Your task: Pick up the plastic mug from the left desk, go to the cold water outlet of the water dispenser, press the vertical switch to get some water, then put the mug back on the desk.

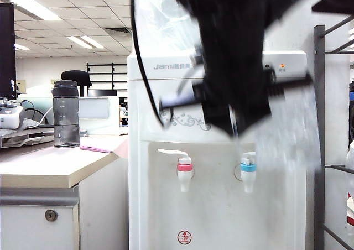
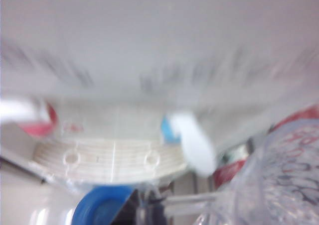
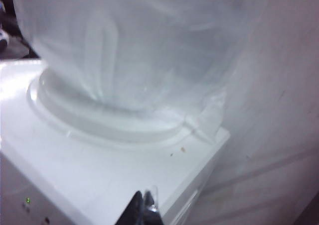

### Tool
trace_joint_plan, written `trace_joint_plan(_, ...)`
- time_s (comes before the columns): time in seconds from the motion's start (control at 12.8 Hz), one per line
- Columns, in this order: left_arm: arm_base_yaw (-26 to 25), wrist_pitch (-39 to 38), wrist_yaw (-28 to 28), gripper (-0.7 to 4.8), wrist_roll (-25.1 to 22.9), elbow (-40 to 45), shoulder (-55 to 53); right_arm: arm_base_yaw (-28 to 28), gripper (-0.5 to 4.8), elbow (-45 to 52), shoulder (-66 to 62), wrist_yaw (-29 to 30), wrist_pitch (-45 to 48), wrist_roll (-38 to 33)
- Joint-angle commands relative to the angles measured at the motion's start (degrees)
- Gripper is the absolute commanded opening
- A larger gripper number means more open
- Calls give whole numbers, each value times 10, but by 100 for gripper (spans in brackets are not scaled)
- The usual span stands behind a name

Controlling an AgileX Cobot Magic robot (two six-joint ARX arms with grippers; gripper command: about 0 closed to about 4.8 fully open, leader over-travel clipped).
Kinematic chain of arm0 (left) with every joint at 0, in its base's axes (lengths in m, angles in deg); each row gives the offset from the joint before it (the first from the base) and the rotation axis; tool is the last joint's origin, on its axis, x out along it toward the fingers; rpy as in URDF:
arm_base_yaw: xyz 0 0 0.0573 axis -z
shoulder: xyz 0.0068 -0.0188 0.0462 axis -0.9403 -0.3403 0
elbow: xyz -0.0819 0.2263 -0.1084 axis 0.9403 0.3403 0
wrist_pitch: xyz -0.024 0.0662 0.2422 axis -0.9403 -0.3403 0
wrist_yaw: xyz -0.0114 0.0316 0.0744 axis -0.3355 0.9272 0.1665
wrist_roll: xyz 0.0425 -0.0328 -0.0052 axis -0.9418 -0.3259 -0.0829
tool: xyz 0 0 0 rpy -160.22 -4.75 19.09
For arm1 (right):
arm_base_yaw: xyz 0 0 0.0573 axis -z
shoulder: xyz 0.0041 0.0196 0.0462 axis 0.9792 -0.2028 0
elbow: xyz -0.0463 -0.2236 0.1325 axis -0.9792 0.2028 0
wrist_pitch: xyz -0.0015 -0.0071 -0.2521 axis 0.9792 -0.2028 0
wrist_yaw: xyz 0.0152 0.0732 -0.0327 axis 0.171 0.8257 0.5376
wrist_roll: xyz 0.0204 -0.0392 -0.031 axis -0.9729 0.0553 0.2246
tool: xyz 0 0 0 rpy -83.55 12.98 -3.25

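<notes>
Exterior: dark blurred arm across upper centre, masking the dispenser front.

Mug a smeared clear shape at right, beside the blue tap.

Left end effector closed, cut off at bottom edge; mug wall lower right.

Right end effector tips together at bottom edge, above dispenser top.

Bottle on worktop, left.

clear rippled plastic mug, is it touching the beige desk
Apart. Exterior view: the clear rippled plastic mug hangs blurred by the white water dispenser, well right of the beige desk. The left gripper holds it; the right gripper is above the dispenser top.
</notes>
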Motion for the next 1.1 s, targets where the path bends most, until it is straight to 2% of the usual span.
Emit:
trace_joint_plan(0.08, 2, 2, 29, -6, -10, -3, 49, 20, -1, -7, 21, -2, 12, -44)
trace_joint_plan(0.78, 1, -4, 115, -6, -113, -3, 198, 21, -1, -7, 37, -2, 12, -64)
trace_joint_plan(1.1, 0, -5, 186, -6, -162, -3, 256, 21, -1, -7, 46, -1, 12, -84)
